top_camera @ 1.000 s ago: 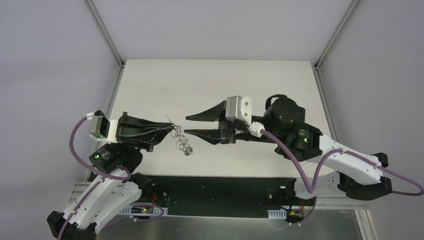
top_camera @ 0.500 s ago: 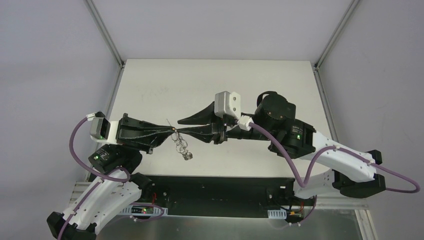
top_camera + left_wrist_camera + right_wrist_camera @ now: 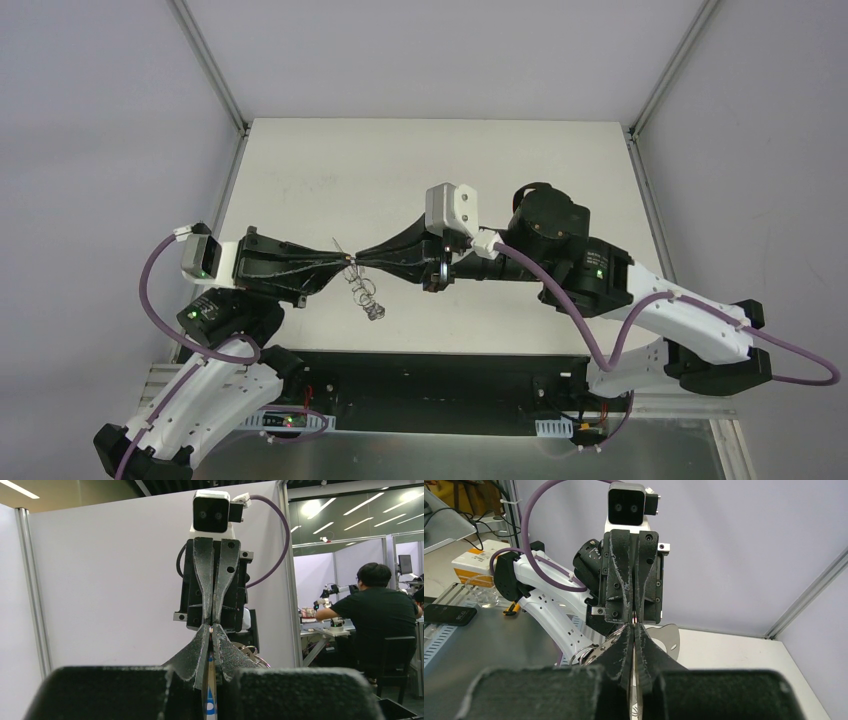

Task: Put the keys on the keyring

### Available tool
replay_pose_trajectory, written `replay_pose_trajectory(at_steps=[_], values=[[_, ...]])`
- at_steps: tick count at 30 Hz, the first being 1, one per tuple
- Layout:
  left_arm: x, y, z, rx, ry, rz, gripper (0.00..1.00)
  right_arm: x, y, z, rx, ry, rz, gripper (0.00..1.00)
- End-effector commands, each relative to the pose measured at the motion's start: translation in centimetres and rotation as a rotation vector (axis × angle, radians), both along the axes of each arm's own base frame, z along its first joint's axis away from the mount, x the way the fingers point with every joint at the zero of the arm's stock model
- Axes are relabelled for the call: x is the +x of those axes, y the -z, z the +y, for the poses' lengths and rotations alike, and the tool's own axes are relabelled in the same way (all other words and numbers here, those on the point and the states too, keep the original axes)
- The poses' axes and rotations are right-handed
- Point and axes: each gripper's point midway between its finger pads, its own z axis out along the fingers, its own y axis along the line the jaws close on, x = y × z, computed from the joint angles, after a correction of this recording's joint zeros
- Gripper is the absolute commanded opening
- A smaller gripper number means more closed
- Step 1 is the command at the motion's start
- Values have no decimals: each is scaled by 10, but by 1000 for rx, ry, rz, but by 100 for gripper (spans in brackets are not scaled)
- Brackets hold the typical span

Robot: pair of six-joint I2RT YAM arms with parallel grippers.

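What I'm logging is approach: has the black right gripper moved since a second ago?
Yes: the black right gripper, jaws now shut, moved left, away from the white table's right edge, meeting the left gripper.

The table point(image 3: 500, 160) is off-white, matte, faintly scuffed.

We count one left end effector point(image 3: 338, 262), one right end effector point(image 3: 363, 262), one keyring point(image 3: 366, 291), several silver keys point(image 3: 210, 708), one bench point(image 3: 400, 170).

Keyring point(image 3: 361, 287) between left and right jaws
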Motion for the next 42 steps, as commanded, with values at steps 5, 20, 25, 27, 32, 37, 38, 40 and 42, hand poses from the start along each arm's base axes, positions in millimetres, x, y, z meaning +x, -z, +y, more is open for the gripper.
replay_pose_trajectory(at_steps=[5,20,25,27,32,37,38,40,42], values=[[-28,-18,13,-52,16,-109,0,-2,-17,-12,46,7,2,0],[-27,-19,11,-41,33,-102,0,-2,-7,-22,37,18,15,0],[-27,-20,11,-44,33,-102,0,-2,-1,-19,22,17,18,0],[-27,-21,11,-45,33,-104,0,-2,2,-16,16,13,16,0],[-27,-22,11,-44,37,-102,0,-5,8,-12,10,-12,11,0],[-28,-22,11,-43,40,-102,0,-12,21,-11,-12,-52,-31,0],[-27,-23,11,-43,40,-101,0,-14,24,-11,-15,-63,-44,0],[-26,-22,10,-43,39,-98,0,-15,29,-11,-20,-73,-59,0],[-25,-23,9,-41,42,-97,0,-14,33,-12,-32,-71,-69,0]])
